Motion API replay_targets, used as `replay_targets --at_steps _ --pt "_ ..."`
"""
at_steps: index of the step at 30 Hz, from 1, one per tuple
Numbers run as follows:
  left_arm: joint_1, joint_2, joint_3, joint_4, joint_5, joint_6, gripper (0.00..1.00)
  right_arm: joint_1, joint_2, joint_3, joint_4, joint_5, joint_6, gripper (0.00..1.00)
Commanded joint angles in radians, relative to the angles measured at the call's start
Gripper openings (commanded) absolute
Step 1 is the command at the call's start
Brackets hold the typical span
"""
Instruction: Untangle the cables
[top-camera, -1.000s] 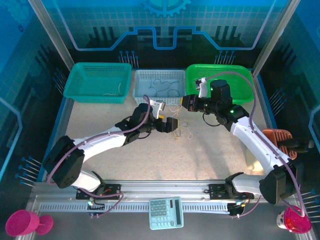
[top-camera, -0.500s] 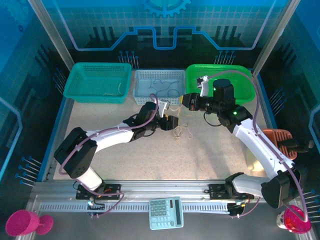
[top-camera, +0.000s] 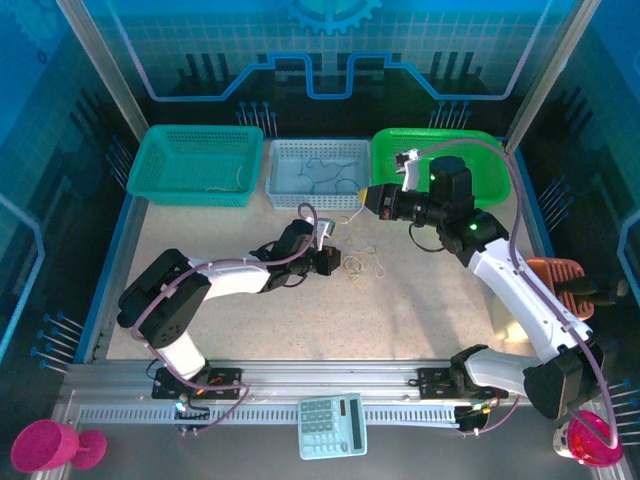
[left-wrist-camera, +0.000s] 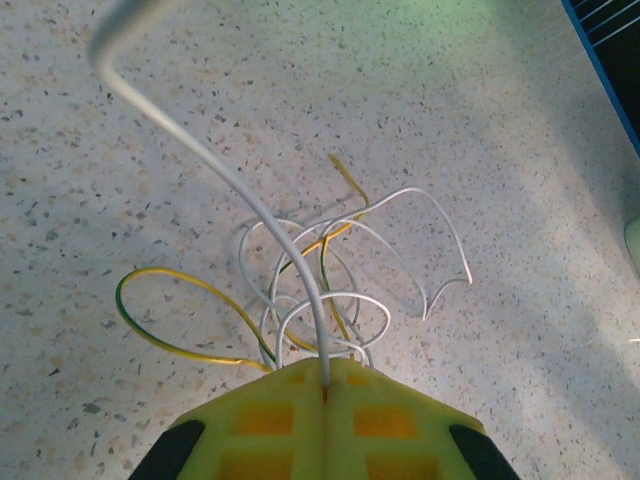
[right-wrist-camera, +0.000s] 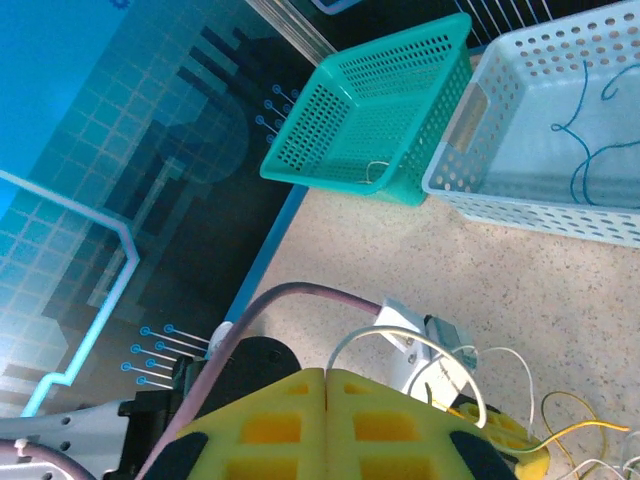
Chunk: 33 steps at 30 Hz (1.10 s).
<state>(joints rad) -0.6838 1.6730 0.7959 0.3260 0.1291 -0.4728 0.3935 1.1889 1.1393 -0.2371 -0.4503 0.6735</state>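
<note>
Left gripper (left-wrist-camera: 325, 378) pinching white wire (left-wrist-camera: 243, 197); right gripper (right-wrist-camera: 327, 374) likewise, apparently. Cable clump (left-wrist-camera: 315, 290) just ahead tangled; blue wires (right-wrist-camera: 574, 175) in white basket (right-wrist-camera: 540, 215).

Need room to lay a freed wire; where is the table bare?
Bare: the near middle of the table, between left arm and right arm, and the strip from teal basket to left arm. Crowded: around the cables at the left gripper.
</note>
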Motion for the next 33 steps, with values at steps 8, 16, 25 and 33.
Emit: replay_targets --at_steps 8,16,25,33 --pt "-0.005 -0.002 -0.036 0.036 0.02 -0.024 0.0 -0.018 -0.128 0.031 0.092 0.023 -0.014 0.0" --pt "-0.006 -0.018 -0.047 0.046 0.024 -0.036 0.0 -0.051 -0.15 0.029 0.102 0.041 -0.023 0.0" --pt "-0.005 -0.037 -0.056 0.043 0.062 -0.06 0.0 -0.059 -0.162 0.005 0.126 0.032 -0.066 0.0" --pt "-0.005 -0.081 -0.067 0.031 0.053 -0.051 0.43 -0.059 -0.128 0.048 0.139 -0.037 -0.06 0.0"
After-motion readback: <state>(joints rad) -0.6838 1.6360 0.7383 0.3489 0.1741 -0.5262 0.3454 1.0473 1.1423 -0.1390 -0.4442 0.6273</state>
